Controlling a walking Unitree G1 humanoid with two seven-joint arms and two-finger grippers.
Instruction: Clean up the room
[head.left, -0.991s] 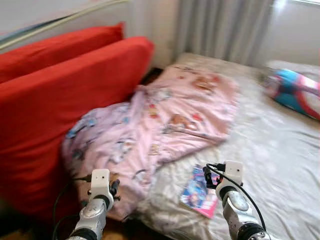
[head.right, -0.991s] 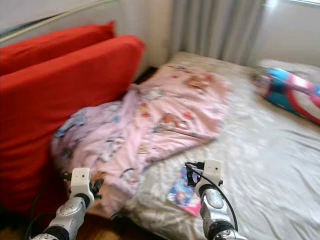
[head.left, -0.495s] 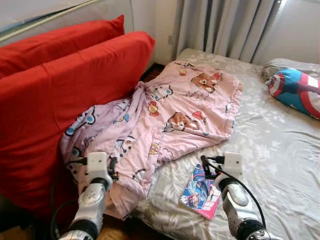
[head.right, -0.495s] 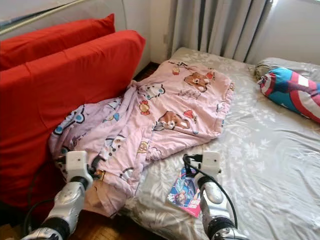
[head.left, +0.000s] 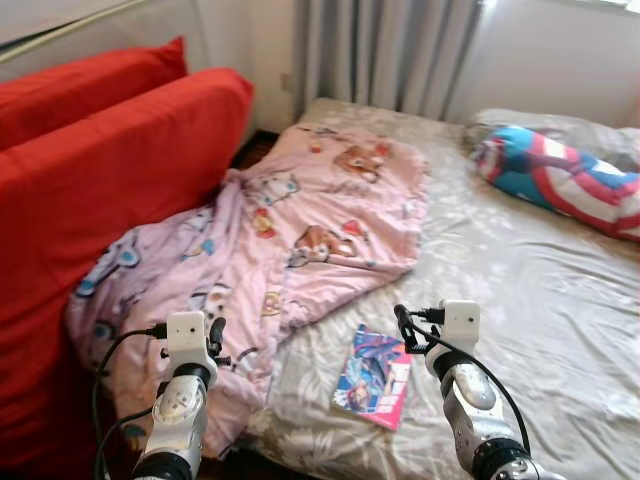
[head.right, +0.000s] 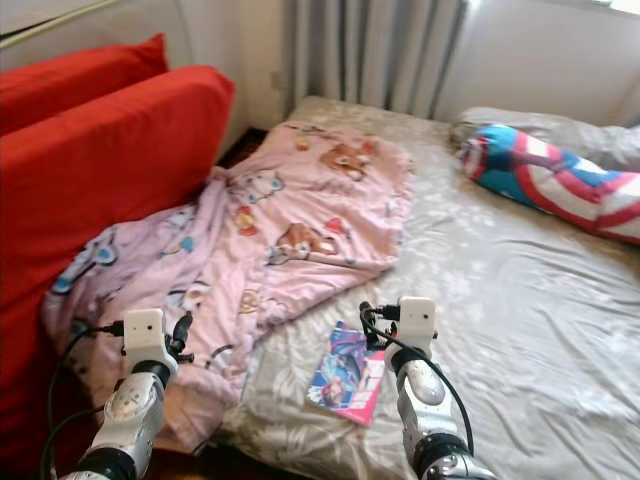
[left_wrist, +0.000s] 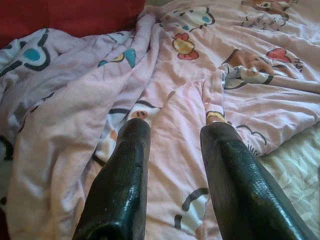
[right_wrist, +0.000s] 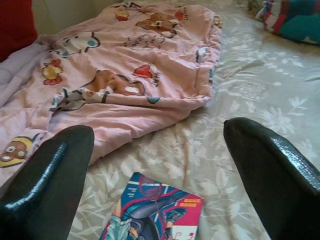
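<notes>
You are looking down at a bed (head.left: 540, 300) covered with a grey sheet printed with pale leaves and flowers. A pink cartoon-print blanket (head.left: 300, 230) lies crumpled across its left half, one end spilling off the bed edge against the red cushions (head.left: 90, 190) standing along the left side. The blanket shows bears and other cartoon figures; there is some small writing near one bear, but you cannot read it.

Near the bed's front edge, just beside the blanket's lower hem and apart from it, lies a colourful comic book (head.left: 372, 376) with a pink spine, flat on the sheet. Its cover shows a figure in blue and red; the lettering on it is too small to make out.

At the far right, a bolster pillow (head.left: 560, 180) in blue with red and white stripes rests by the grey curtains (head.left: 390, 50).

Your left gripper (left_wrist: 172, 170) hovers over the hanging part of the blanket, its fingers a modest way apart and holding nothing. Your right gripper (right_wrist: 160, 165) hangs above the sheet just short of the comic book, fingers spread wide and empty.
</notes>
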